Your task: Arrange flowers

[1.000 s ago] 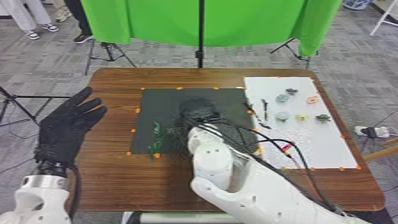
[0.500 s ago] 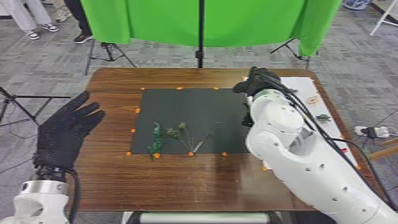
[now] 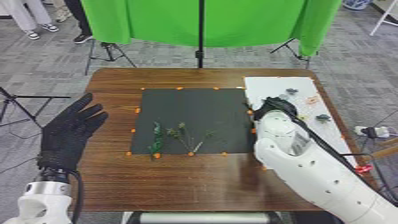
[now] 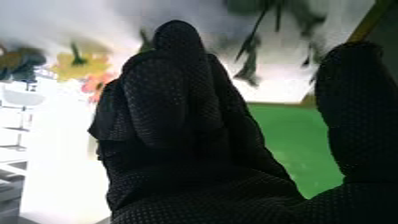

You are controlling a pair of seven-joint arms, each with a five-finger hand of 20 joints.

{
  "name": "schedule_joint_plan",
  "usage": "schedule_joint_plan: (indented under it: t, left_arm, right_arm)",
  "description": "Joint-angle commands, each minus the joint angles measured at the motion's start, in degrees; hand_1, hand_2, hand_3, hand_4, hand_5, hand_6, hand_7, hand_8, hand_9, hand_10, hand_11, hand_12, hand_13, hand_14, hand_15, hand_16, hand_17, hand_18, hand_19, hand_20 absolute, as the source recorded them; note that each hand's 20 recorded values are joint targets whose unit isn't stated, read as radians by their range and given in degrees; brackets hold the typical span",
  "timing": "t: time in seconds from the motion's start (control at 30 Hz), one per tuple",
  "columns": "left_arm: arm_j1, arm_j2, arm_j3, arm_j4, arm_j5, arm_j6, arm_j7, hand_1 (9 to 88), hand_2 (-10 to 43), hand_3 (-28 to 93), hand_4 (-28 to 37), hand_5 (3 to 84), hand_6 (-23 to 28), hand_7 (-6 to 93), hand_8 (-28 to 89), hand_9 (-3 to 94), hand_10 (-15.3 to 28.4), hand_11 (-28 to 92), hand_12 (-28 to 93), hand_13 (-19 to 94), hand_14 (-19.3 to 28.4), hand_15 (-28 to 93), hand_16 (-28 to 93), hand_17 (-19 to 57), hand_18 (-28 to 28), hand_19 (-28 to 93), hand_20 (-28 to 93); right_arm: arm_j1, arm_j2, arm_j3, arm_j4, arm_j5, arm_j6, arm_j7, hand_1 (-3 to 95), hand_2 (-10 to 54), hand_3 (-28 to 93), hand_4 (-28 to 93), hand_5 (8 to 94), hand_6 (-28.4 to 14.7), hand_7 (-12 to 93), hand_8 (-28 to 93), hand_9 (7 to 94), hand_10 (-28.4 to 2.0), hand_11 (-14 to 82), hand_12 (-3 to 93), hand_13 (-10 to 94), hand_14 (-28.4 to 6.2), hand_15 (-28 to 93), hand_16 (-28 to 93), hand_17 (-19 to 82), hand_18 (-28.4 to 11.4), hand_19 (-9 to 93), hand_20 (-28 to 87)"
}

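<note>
In the head view, the right hand (image 3: 277, 106) is over the near-left part of the white sheet (image 3: 271, 86), beside the edge of the black mat (image 3: 200, 106). The right wrist view shows it wide: its fingers lie close together, fairly straight, with the thumb well apart from them and nothing held between. Beyond the fingers in that view are a yellow flower (image 4: 78, 65), an orange-pink flower (image 4: 96, 82) near it and a dark flower (image 4: 27, 65); past the gap to the thumb are dark leafy sprigs (image 4: 247, 65) and the green backdrop (image 4: 298, 150). On the white sheet in the head view, a blue-grey flower (image 3: 291, 91) lies toward the far side, the orange-pink flower near it toward the right edge, and a grey-green flower (image 3: 323, 118) closer to the robot. On the near-left part of the black mat lie a green leafy stem (image 3: 157, 137), a feathery sprig (image 3: 181, 132) just beside it and a thin branching stem (image 3: 208, 135), the last two coming together at their lower ends. Orange tabs (image 3: 156, 155) line the mat's edges on the brown wooden surface (image 3: 200, 185). The left hand (image 3: 69, 132) is at the left edge of the surface, wide, its fingers straight and spread, holding nothing.
</note>
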Motion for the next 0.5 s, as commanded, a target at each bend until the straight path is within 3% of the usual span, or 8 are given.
schedule_joint_plan:
  t: [0.03,0.27,0.3,0.5]
  left_arm:
    - [0.5,-0.87,0.01,0.33,-0.11,-0.15,-0.39,25.3,6.6,80,-22.0,41.3,11.0,12.3,-9,36.9,20.7,28,11,26,27.3,54,-9,-9.7,25.0,53,14]
    - [-0.1,-1.35,0.15,0.47,0.09,-0.39,-0.91,25.3,6.6,80,-21.9,41.4,11.1,12.2,-9,37.0,20.8,28,11,26,27.4,54,-9,-9.8,25.0,53,14]
    - [-0.3,-1.66,0.03,0.54,0.29,-0.61,-1.51,25.3,6.7,80,-22.0,41.5,11.1,12.3,-9,37.0,20.8,28,11,26,27.5,54,-9,-9.7,25.0,53,14]
    - [-0.4,-1.35,0.27,0.65,-0.07,-0.41,-0.94,25.3,6.9,80,-21.9,41.5,11.1,12.3,-9,37.0,20.8,28,11,26,27.4,54,-9,-9.7,25.1,53,13]
  right_arm:
    - [3.2,-2.1,-4.6,3.3,-0.8,-1.5,0.9,29.1,-5.0,70,-25,57.0,-13.4,9,-10,65.8,-22.9,46.9,17.9,67,-16.1,79,11,35,-28.4,93,28]
    - [4.0,-2.6,-9.7,7.6,-1.6,1.3,1.8,38.3,-9.5,71,-27,66.2,-5.4,14,-12,71.7,-18.8,49.6,18.9,71,-13.8,79,12,37,-28.4,93,32]
    - [3.2,-2.9,-9.1,8.1,-1.4,1.4,1.8,40.3,-9.5,72,-28,69.7,-4.1,15,-12,73.8,-17.3,49.5,19.1,72,-12.9,78,13,38,-28.4,93,33]
    - [0.7,-3.0,-8.5,9.6,0.2,4.8,1.6,58.1,-9.5,63,-28,89.1,-0.9,18,5,90.1,-10.0,38.2,26.3,79,-8.3,77,17,42,-26.5,93,41]
